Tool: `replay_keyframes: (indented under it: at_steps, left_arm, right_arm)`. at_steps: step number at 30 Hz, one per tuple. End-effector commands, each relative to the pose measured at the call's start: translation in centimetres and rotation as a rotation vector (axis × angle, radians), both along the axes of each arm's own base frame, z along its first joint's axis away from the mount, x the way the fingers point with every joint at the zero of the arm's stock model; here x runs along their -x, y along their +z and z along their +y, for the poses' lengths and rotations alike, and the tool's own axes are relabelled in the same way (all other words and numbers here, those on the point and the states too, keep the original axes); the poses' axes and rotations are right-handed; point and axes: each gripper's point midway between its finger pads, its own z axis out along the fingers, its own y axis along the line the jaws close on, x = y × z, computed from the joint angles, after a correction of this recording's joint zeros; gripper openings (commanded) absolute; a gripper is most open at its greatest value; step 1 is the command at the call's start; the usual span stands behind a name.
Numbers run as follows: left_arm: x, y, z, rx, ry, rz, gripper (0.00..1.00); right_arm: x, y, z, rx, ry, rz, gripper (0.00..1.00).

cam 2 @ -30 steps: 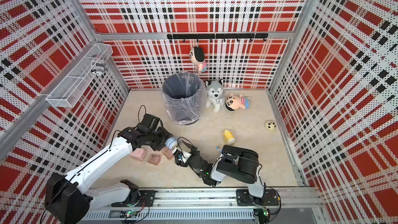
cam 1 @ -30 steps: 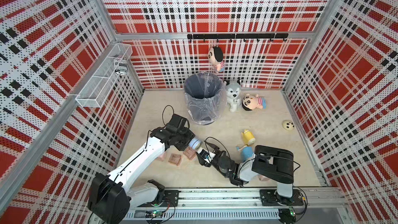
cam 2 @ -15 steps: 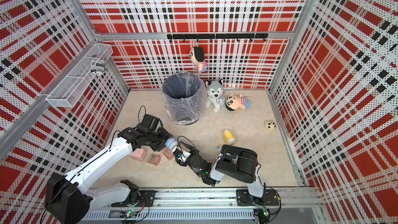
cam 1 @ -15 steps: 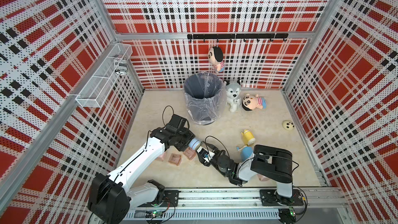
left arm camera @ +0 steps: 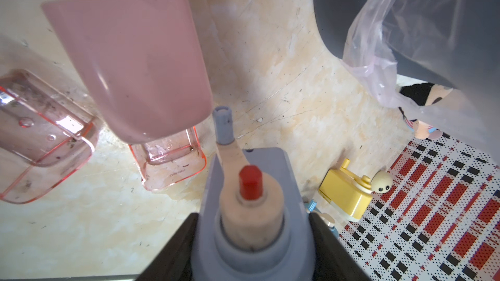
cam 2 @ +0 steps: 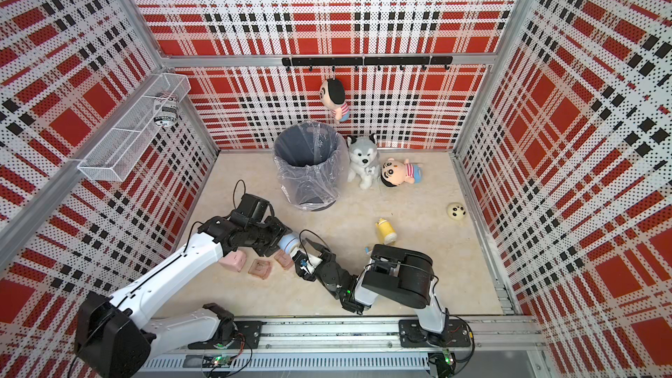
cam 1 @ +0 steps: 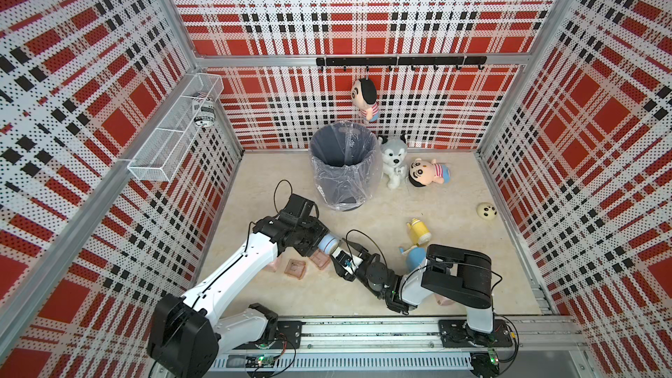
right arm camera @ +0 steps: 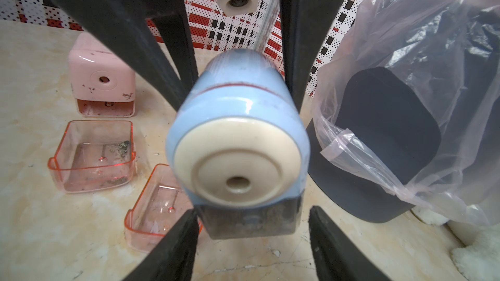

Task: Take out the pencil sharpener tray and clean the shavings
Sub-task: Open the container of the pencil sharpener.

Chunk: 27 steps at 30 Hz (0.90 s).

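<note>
My left gripper (cam 1: 315,242) is shut on a light blue pencil sharpener (cam 1: 328,243) with a cream front (right arm camera: 238,168), held well above the floor. Its black fingers (right arm camera: 297,39) clamp the body from both sides. The crank end faces the left wrist camera (left arm camera: 251,185). The sharpener's smoky tray (right arm camera: 251,220), dark with shavings, sits in its base. My right gripper (right arm camera: 253,241) faces it, open. One finger touches the tray's side and the other stands apart from it. The tray is hidden in both top views.
Two clear pink trays (right arm camera: 94,155) (right arm camera: 157,206) and a pink sharpener (right arm camera: 101,79) lie beside the grippers. A lined grey bin (cam 1: 342,165) stands behind them. A yellow sharpener (cam 1: 420,232), plush toys (cam 1: 394,165) and a wall basket (cam 1: 174,132) are farther off.
The right gripper has edged in toward the blue sharpener and its jaws stand narrower. The left arm and the sharpener have not moved.
</note>
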Motion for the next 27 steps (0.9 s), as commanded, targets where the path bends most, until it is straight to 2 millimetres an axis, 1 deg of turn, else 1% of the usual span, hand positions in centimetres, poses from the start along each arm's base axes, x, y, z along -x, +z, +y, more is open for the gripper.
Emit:
replay_keyframes:
  at_steps: [1, 5, 8, 13, 19, 27]
  left_arm:
    - [-0.04, 0.52, 0.05, 0.026, 0.01, -0.019, 0.5]
    - [-0.07, 0.63, 0.02, 0.031, 0.009, -0.021, 0.5]
    - [-0.12, 0.67, -0.02, 0.035, 0.009, -0.022, 0.49]
    - [-0.08, 0.55, -0.1, 0.036, 0.007, -0.019, 0.49]
    - [-0.09, 0.57, -0.01, 0.035, 0.01, -0.022, 0.49]
    - [-0.57, -0.02, 0.79, -0.004, 0.039, -0.022, 0.48]
  right_arm:
    - [-0.55, 0.48, 0.26, -0.041, -0.013, 0.003, 0.64]
    - [-0.52, 0.33, 0.26, -0.039, -0.013, 0.007, 0.62]
    - [-0.56, 0.29, 0.3, -0.038, -0.013, 0.007, 0.65]
    - [-0.64, 0.23, 0.55, -0.038, -0.009, 0.009, 0.65]
    - [-0.66, 0.23, 0.6, -0.044, -0.007, 0.013, 0.55]
    - [-0.46, 1.05, -0.05, -0.06, -0.009, 0.007, 0.52]
